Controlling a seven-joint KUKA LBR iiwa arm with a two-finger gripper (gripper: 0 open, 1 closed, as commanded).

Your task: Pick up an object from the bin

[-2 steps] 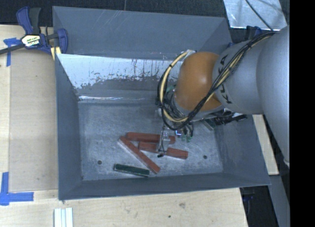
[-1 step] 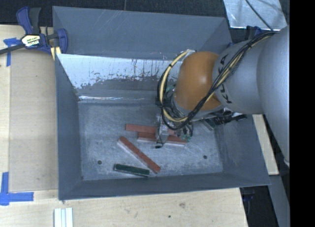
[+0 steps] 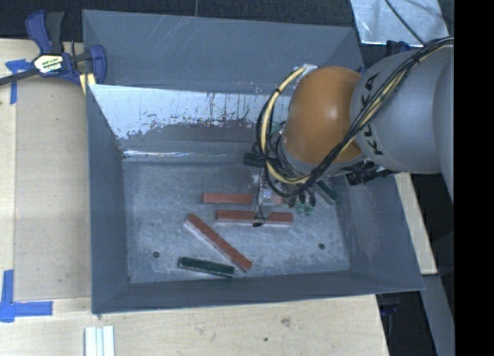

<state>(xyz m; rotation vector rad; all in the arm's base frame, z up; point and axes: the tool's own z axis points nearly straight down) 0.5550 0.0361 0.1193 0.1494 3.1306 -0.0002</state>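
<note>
Gripper (image 3: 259, 220) is low over the middle of the bin (image 3: 108, 192), its tip at a brown stick (image 3: 231, 215) that lies flat with nothing on top, probably why it was chosen. Whether it is open, closed or holding anything I cannot tell, as cables and the orange cover (image 3: 324, 119) block my view. A second brown stick (image 3: 222, 198) lies just beyond, a longer one (image 3: 218, 242) slants nearer, and a dark green stick (image 3: 206, 266) is nearest. The bin floor is speckled grey metal with sloped walls, the far one scratched, and there is dark flooring past the far rim.
</note>
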